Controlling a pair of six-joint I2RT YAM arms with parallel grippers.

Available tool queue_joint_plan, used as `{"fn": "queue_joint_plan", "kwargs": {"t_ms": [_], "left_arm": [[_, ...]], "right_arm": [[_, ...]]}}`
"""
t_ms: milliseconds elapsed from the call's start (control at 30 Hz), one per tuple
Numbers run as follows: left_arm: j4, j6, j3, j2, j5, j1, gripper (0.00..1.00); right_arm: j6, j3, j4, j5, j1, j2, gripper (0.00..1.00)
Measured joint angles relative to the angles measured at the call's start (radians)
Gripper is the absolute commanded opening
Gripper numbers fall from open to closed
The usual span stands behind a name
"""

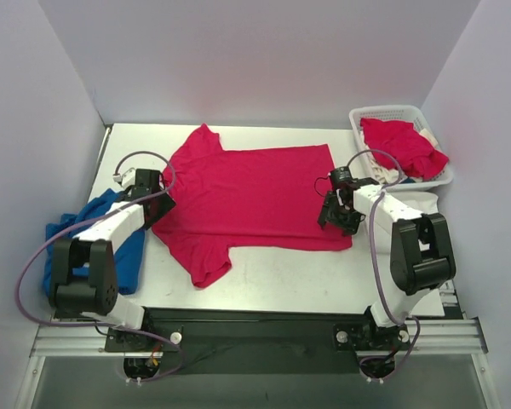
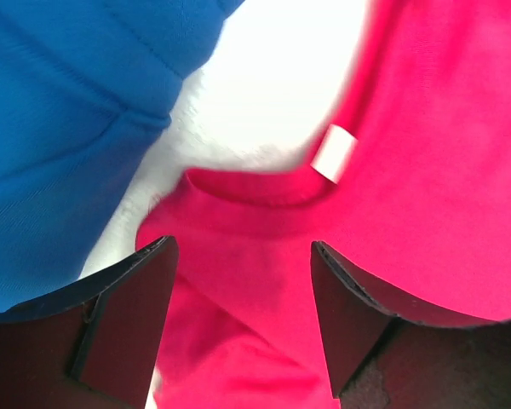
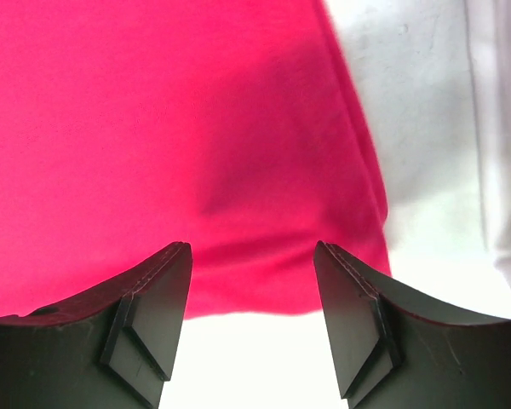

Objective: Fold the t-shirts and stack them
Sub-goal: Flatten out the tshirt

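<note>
Left gripper [image 2: 243, 256] and right gripper [image 3: 251, 256] hang wide and empty over the bright pinkish-red cloth t-shirt [image 1: 255, 200], flat at frame centre. Folding is not begun; a crumpled red t-shirt [image 1: 400, 145] waits upper right.

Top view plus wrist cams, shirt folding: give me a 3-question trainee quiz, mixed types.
1. True or false: the basket is empty.
2. The cloth beside the left arm is: A white, B blue, C green.
3. Fill in: the left fingers stand open over the spread red shirt's ____.
Key: 1 false, a crumpled red shirt lies in it; 2 B; 3 collar.
</note>
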Motion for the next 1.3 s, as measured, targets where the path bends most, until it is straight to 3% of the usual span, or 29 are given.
{"fn": "queue_joint_plan", "kwargs": {"t_ms": [167,367,700,867,1000,1300], "left_arm": [[0.028,0.003,-0.075,-0.2,-0.015,-0.05,0.75],[-0.007,-0.038,-0.161,-0.338,-0.021,-0.208,0.75],[-0.26,-0.348,-0.384,-0.608,-0.072,-0.463,0.59],[-0.316,-0.484,-0.401,-0.582,-0.106,-0.607,0.48],[-0.349,-0.572,-0.396,-0.492,-0.131,-0.698,0.48],[-0.387,-0.635,-0.368,-0.406,-0.169,-0.727,0.48]], "right_arm": [[-0.009,0.011,-0.008,0.061,0.078,-0.114,0.61],[-0.011,0.01,-0.016,0.09,0.106,-0.179,0.61],[-0.01,-0.058,-0.018,0.115,0.13,-0.228,0.61],[-0.01,-0.109,-0.011,0.121,0.137,-0.247,0.61],[-0.01,-0.134,-0.005,0.121,0.137,-0.256,0.61],[-0.009,-0.139,0.04,0.093,0.198,-0.263,0.61]]}}
